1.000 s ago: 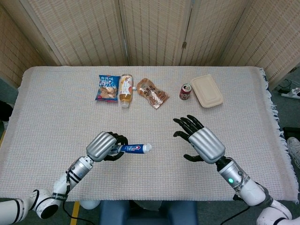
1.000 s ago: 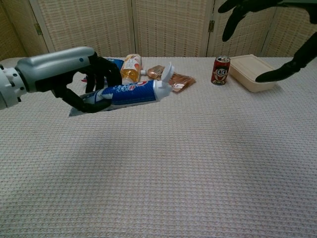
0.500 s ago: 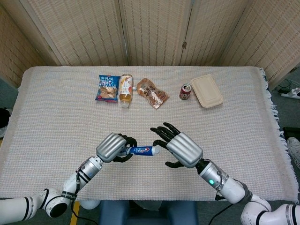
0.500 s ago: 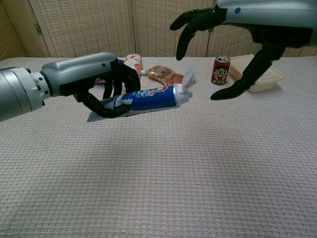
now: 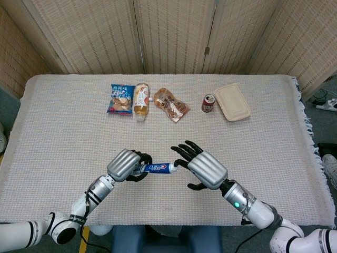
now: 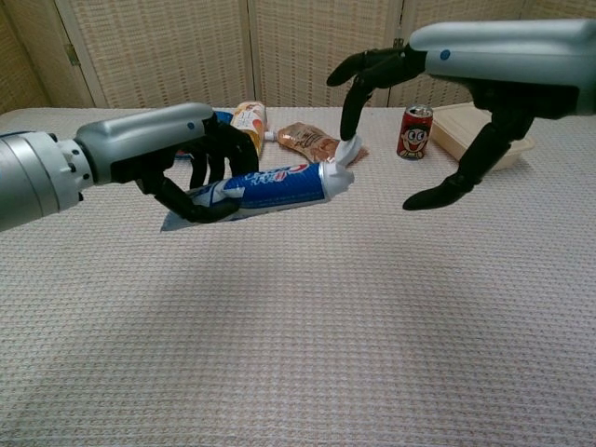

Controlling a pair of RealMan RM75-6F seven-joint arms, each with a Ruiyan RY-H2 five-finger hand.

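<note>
Tube's tail end stuck out past the fingers of left hand, which gripped the toothpaste tube; right hand – fingers spread wide, holding nothing – had dropped since 0.5 s ago, fingertip now at the cap.

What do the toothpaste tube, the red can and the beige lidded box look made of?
Toothpaste tube: likely glossy plastic laminate, printed blue and white, with a white plastic cap; the left hand holds it. Red can: probably printed metal, with a bright rim on top. Beige lidded box: matte, uniform tan, perhaps moulded pulp or plastic; unclear.

Head overhead, chest low, both forward
</note>
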